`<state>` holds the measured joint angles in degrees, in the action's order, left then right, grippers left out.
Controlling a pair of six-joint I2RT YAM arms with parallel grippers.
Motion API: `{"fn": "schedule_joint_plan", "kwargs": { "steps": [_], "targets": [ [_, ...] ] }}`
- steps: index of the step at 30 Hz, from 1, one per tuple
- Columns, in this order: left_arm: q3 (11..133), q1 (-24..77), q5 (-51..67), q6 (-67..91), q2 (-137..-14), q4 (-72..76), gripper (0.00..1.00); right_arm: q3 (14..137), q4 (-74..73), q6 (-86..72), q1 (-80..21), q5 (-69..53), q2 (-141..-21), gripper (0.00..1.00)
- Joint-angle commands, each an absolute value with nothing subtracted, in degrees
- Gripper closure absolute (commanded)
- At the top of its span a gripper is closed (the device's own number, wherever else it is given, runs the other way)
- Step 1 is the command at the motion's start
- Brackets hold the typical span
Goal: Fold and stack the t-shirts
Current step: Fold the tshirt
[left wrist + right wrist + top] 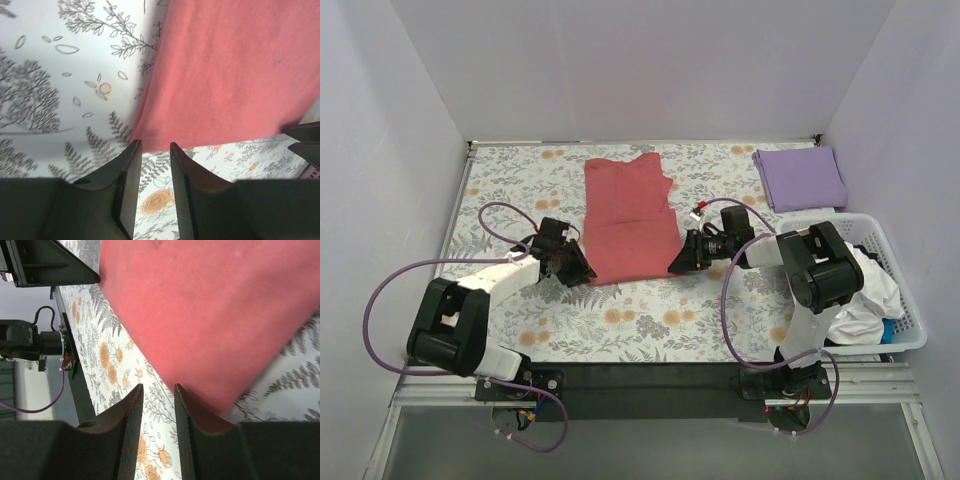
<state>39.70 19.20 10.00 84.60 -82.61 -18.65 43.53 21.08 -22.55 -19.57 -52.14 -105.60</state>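
While the salmon-red t-shirt [628, 215] lies flat, grippers [586, 271] [676, 265] flank it.

Bare floral table cloth [640, 320] lies open below the hem of the salmon-red t-shirt [628, 215]. The white basket [910, 330] crowds my right arm [820, 265], perhaps touching it.

Floral table cloth [620, 320] spread flat; white slatted basket [912, 325] at its right edge.

On the floral-cloth surface [510, 190], the salmon-red cloth t-shirt [628, 215] lies central; lavender-purple folded t-shirt [798, 177] at two o'clock, white slatted plastic basket [905, 305] at four.
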Motion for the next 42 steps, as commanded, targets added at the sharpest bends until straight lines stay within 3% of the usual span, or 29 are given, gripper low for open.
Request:
{"fn": "schedule_joint_plan", "kwargs": {
  "steps": [1,7,11,17,20,21,26,31,36,42],
  "targets": [
    [39.02,19.16,5.98,83.32,-75.42,-23.46,0.68,45.77,20.65,-23.46,-24.49,-49.93,-100.73,0.62],
    [38.59,19.51,3.08,82.79,-69.96,-26.63,0.62,53.78,25.56,-28.29,-34.70,-47.20,-108.51,0.62],
    [38.41,19.51,1.67,82.79,-68.73,-27.60,0.59,58.00,34.34,-35.14,-36.47,-48.16,-116.97,0.61],
    [38.50,19.60,1.05,82.35,-68.90,-28.21,0.57,58.28,34.63,-35.42,-36.56,-46.23,-122.70,0.62],
    [38.93,19.60,1.32,82.09,-69.26,-28.21,0.54,56.34,34.28,-35.42,-36.56,-45.62,-117.70,0.61],
    [39.11,19.69,1.49,82.00,-69.43,-28.39,0.47,55.82,33.93,-35.16,-36.48,-45.09,-114.12,0.61],
    [40.86,20.13,2.11,81.74,-72.15,-28.83,0.36,54.32,19.45,-25.33,-36.39,-39.04,-102.85,0.60],
    [44.03,21.79,1.76,81.48,-76.98,-30.49,0.25,55.02,0.11,-16.00,-36.39,-17.18,-92.05,0.47],
    [48.15,24.25,1.67,79.63,-82.52,-31.20,0.25,54.05,-11.77,-13.62,-36.30,-2.47,-85.36,0.27],
    [52.29,26.01,-2.55,78.31,-87.01,-34.54,0.38,51.25,-13.89,-14.24,-36.21,-0.70,-82.44,0.25]
  ]
}}
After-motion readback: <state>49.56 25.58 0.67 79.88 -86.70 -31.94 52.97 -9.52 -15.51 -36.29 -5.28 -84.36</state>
